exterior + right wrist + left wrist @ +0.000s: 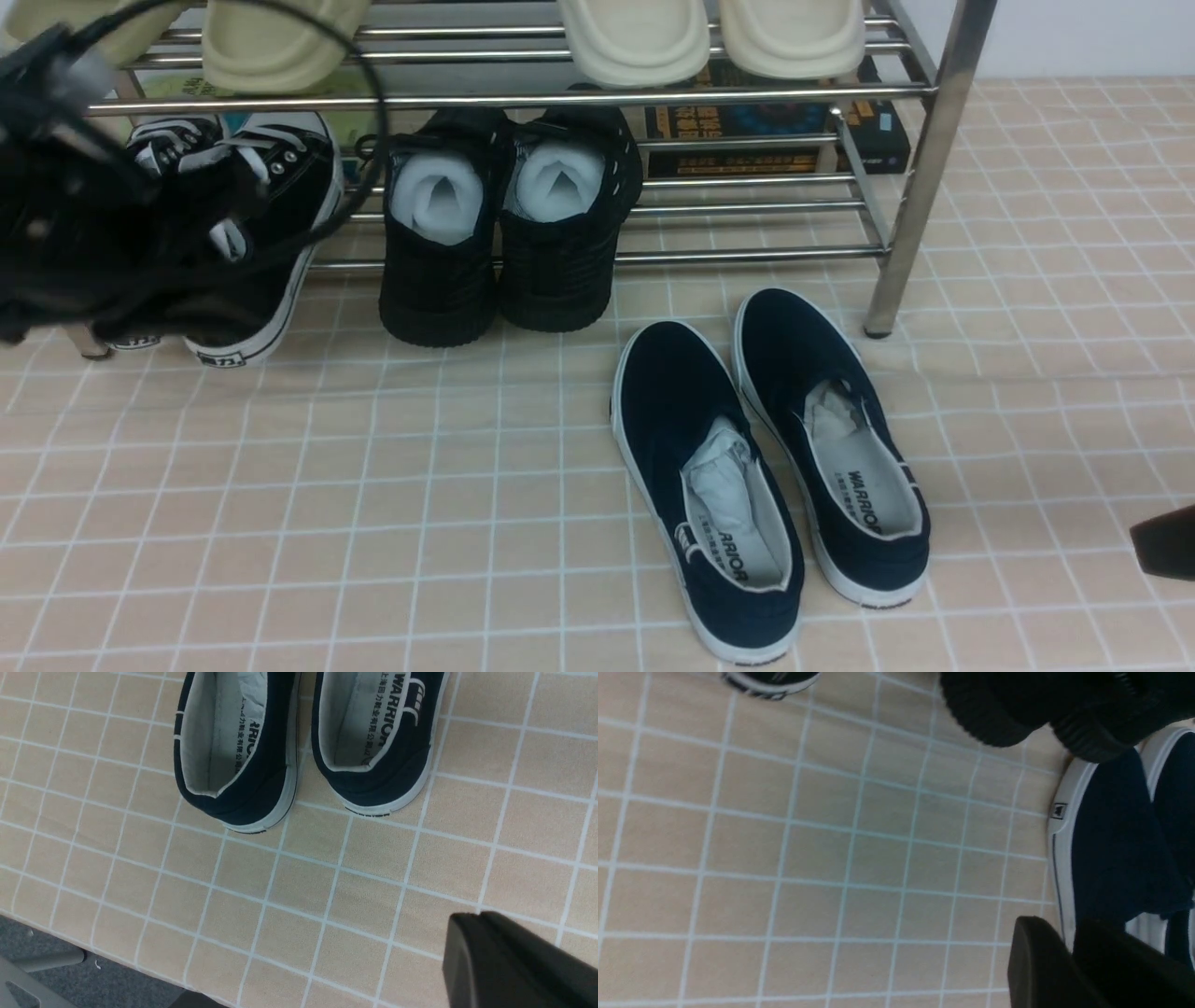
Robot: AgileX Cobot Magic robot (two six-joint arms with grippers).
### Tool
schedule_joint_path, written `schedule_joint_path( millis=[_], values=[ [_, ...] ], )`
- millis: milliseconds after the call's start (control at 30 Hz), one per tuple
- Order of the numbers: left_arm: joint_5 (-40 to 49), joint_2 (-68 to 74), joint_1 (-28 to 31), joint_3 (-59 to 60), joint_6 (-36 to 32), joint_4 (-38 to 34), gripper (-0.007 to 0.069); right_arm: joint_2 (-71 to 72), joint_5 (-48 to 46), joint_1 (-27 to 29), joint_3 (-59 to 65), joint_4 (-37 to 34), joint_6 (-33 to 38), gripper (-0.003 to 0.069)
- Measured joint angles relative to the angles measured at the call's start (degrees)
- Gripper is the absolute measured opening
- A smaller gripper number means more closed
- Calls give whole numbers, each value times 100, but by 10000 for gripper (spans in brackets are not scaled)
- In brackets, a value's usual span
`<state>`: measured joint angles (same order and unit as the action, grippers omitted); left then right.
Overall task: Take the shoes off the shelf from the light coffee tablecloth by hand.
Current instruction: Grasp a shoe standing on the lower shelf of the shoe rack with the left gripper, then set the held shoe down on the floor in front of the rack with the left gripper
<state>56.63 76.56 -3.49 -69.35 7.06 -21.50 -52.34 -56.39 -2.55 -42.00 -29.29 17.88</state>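
Observation:
The shoes, two all-black knit sneakers (pixel 439 243) (pixel 565 224) with white paper stuffing, stand side by side on the lowest rods of the chrome shelf (pixel 924 177). Their heels hang over onto the light coffee tablecloth (pixel 373 513). My left arm (pixel 84 215) is a dark blur at the far left, in front of the canvas sneakers. In the left wrist view my left gripper (pixel 1064 933) hangs over the cloth with its tips slightly apart and nothing between them; the ribbed black soles (pixel 994 714) lie beyond it. My right gripper (pixel 472 921) (pixel 1162 541) is shut and empty, low at the right.
Navy slip-ons (pixel 700 485) (pixel 831 439) lie on the cloth in front of the shelf's right post. Black canvas sneakers with white soles (pixel 280 233) sit left of the black pair. Cream slippers (pixel 635 37) and books (pixel 775 131) fill the shelf. The table's near edge (pixel 70 947) shows.

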Motion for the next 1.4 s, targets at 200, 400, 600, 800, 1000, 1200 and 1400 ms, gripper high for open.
schedule_joint_path(
  millis=[200, 400, 600, 800, 1000, 1200, 1400],
  values=[
    [-162, 957, -569, -1001, 203, 88, 363, 0, 32, 0, 0, -78, 0, 2],
    [-1201, 1791, -602, -1368, 1035, 262, 426, 0, 32, 0, 0, -68, 0, 8],
    [-1760, 2337, -602, -1380, 1155, 291, 428, 0, 32, 0, 0, -73, 0, 13],
    [-1821, 2756, -602, -1380, 1171, 286, 429, 0, 26, 0, 0, -73, 0, 15],
    [-1874, 3027, -602, -1393, 1178, 200, 407, 0, 15, 0, 0, -73, 0, 23],
    [-1800, 3087, -602, -1393, 1178, 200, 204, -7, 14, 0, 0, -120, 0, 29],
    [-1501, 3046, -602, -1411, 1178, 200, 19, -7, -30, 0, 0, -151, 0, 34]
  ],
)
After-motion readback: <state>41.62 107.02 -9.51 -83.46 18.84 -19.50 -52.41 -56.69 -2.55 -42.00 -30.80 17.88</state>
